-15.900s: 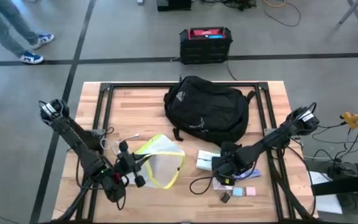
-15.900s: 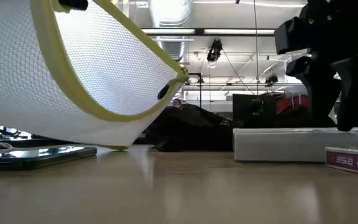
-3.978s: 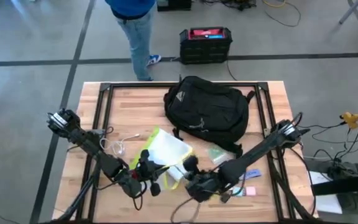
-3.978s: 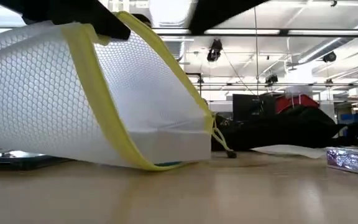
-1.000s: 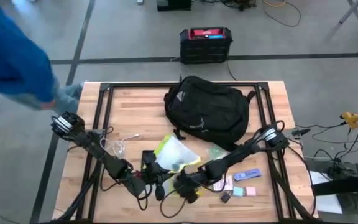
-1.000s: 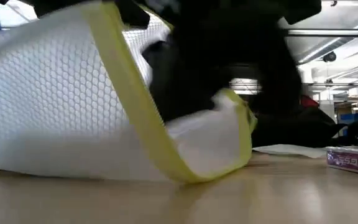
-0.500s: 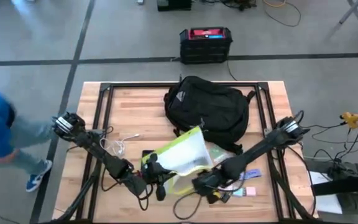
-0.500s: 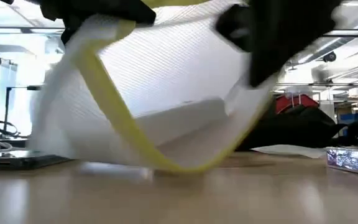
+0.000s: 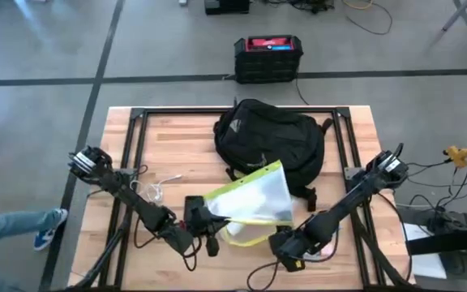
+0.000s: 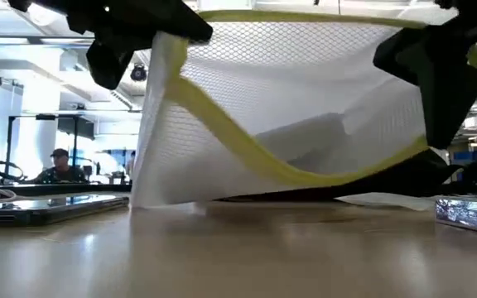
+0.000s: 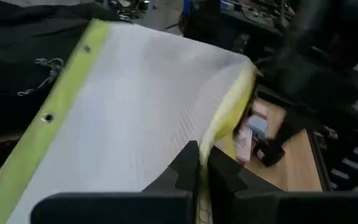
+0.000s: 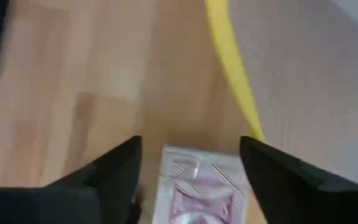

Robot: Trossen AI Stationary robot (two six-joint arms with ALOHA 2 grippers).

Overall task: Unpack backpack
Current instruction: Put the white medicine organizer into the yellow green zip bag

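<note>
Two arms low over the front half of the wooden table (image 9: 177, 134). At far left on the floor, a shoe (image 9: 49, 228) and trouser leg of a person passing by. Near the left arm on the table, a pale cable (image 9: 154, 188), and beside it a dark phone (image 10: 52, 207) lying flat, seen at table height. Left pincer (image 9: 207, 225) at front centre-left, closed on the yellow edge of a white mesh pouch (image 9: 254, 199), its two fingers (image 11: 188, 163) pressed together over the hem in the left wrist view. Pouch held up by the left pincer, sagging in the middle with its lower left corner touching the table; a pale flat box (image 10: 305, 136) dimly visible through the mesh. Behind the pouch, toward the back centre of the table, the backpack (image 9: 267, 138), lying flat with its pale triangular logo (image 9: 235, 126) facing up; the pouch's far corner overlapping its near edge. Beyond the table on the floor, a black box with a red top (image 9: 267, 57). Right pincer (image 9: 289, 247) at front centre-right, just under the pouch's right end, fingers (image 12: 114, 168) spread wide and holding nothing, straddling a small pink-printed packet (image 12: 197, 186) on the wood. At table height on the far right, a purple packet (image 10: 469, 211) lying flat.
</note>
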